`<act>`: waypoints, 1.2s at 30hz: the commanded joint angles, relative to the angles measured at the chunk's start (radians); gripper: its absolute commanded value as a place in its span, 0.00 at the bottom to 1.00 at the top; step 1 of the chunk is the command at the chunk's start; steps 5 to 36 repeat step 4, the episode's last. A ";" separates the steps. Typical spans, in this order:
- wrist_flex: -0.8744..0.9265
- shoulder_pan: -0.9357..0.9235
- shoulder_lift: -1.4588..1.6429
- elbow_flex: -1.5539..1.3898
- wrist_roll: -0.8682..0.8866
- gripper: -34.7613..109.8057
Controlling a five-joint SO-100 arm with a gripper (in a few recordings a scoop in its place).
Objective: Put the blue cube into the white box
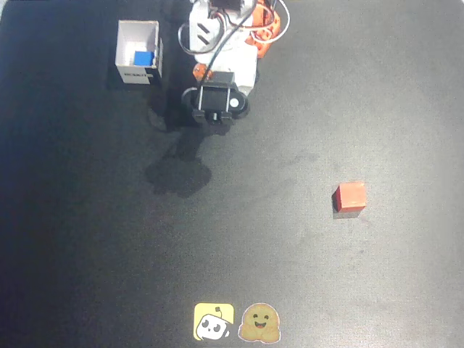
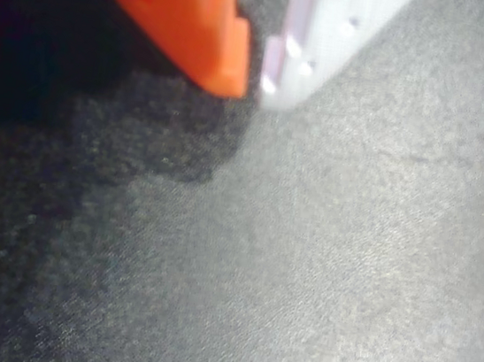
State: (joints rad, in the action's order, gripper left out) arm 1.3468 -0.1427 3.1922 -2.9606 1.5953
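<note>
Blue cube; white box; red-orange cube; black table.

You can't read any text in either view. In the overhead view, the white box carries a dark printed label on its near side wall, but the print is too small and blurred for you to make out a single letter. At the bottom edge of the table you have 2 stickers side by side: a yellow square sticker with a small white cartoon figure, and a brown smiling-face sticker just right of it. Neither shows words or numbers. The wrist view gives you no writing at all.
</note>
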 commanded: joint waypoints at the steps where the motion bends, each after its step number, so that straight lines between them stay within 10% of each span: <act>1: 0.002 -0.006 0.003 0.006 -0.011 0.24; 36: 0.002 -0.006 0.003 0.006 -0.011 0.24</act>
